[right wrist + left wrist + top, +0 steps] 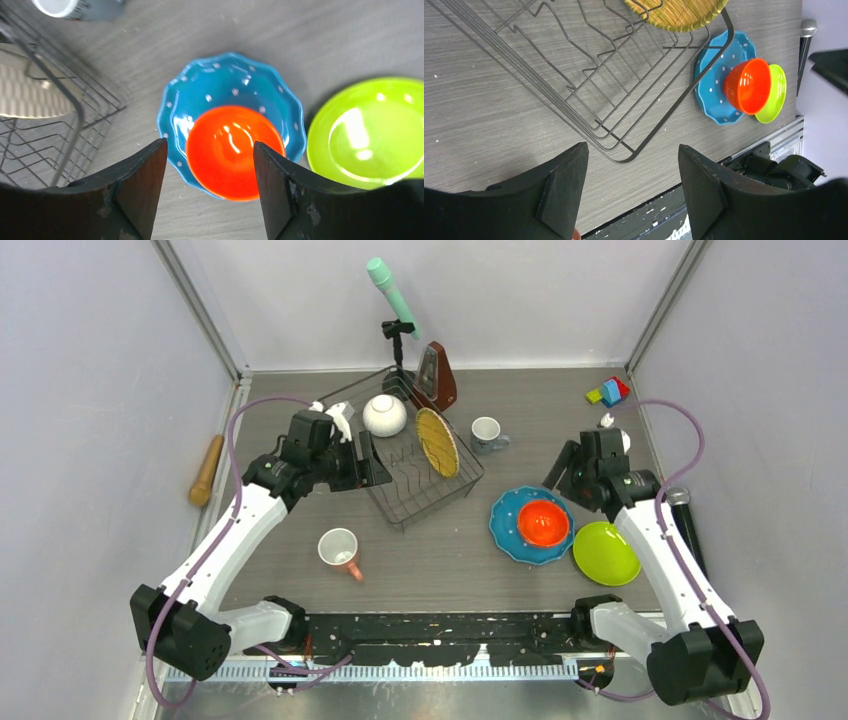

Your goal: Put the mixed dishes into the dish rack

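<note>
The black wire dish rack (440,495) stands at centre back, with the white bowl (384,415) and the yellow woven plate (437,441) upright in it. The orange bowl (543,523) sits on the blue dotted plate (505,525), and the lime green plate (605,553) lies beside them. The pink mug (340,550) lies near the front and the small grey mug (487,433) stands right of the rack. My left gripper (368,462) is open and empty at the rack's left side. My right gripper (210,165) is open and empty above the orange bowl (232,150).
A brown metronome (436,378) and a stand with a green microphone (393,295) are behind the rack. A wooden rolling pin (207,469) lies by the left wall. Coloured blocks (608,392) sit at the back right. A black microphone (688,525) lies along the right wall.
</note>
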`<state>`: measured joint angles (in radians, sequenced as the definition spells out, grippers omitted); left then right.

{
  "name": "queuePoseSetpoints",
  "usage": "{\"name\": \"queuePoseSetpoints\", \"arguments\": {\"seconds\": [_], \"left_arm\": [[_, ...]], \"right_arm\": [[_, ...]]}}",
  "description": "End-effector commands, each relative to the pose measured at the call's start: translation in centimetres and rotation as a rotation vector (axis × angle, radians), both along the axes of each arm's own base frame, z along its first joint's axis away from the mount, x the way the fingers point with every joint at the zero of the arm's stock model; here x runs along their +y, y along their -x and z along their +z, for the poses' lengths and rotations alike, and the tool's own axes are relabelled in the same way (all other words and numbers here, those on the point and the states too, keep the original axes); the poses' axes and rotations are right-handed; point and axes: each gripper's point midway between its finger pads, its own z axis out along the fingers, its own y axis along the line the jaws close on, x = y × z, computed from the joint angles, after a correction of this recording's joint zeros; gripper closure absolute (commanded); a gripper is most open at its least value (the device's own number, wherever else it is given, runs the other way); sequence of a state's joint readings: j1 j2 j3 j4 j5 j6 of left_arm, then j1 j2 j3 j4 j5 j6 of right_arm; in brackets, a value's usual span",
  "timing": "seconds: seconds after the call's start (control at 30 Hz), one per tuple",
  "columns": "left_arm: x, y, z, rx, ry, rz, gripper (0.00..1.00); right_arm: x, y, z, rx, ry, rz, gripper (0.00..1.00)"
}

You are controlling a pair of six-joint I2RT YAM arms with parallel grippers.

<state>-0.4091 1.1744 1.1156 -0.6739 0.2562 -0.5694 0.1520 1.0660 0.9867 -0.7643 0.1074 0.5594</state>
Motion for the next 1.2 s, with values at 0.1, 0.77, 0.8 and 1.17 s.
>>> {"name": "queuePoseSetpoints", "arguments": {"seconds": [0.1,0.77,0.8,1.17], "left_arm": [[-0.6,-1.2,1.5,-0.071,0.034,0.006,0.32],[-0.2,-1.5,0.9,-0.064,0.009,0.023,0.32],[-0.2,-1.5,0.9,-0.063,0.008,0.024,0.32],[-1.1,-1.6,1.4,-0.063,0.052,-0.001,0.3]], "right_arm": [[-0.6,4.0,-4.6,0.111,-0.102,-0.229,0.33],[-0.9,6.1,-10.4,0.178,-0.146,-0.352,0.39],[-0.8,5.8,-10.2,0.161,-0.156,-0.351,0.4],[-0.7,3.8,-4.2,0.006,-0.126,-0.23,0.99]]}}
